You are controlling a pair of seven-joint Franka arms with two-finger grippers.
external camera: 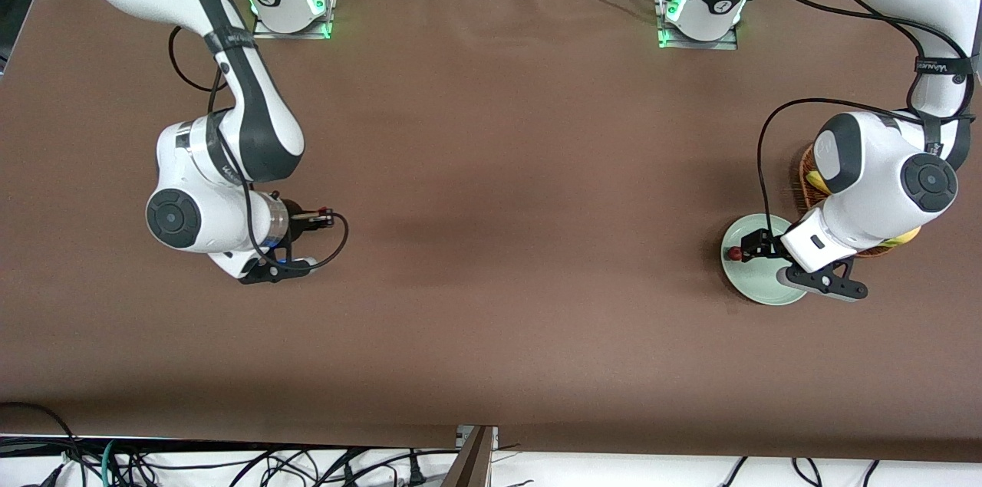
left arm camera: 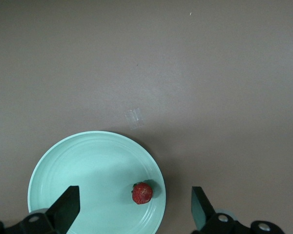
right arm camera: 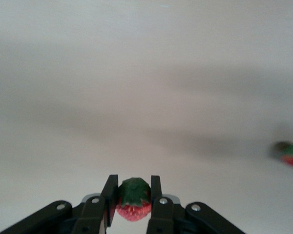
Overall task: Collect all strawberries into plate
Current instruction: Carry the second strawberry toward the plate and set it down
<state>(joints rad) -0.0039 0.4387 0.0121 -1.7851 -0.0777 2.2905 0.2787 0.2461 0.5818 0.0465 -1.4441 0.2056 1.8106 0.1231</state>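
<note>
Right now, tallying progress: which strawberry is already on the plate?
The capless-looking strawberry lying near the plate's rim, under the open left gripper.

My right gripper pinches a strawberry, green cap up, between both fingers. A second strawberry lies blurred on the table.

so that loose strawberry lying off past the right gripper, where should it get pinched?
Judging from the right wrist view, the loose strawberry lies on its side on the bare table, cap sideways. Probably come straight down and pinch across the red body just under the green cap, as the right gripper holds its own berry.
</note>
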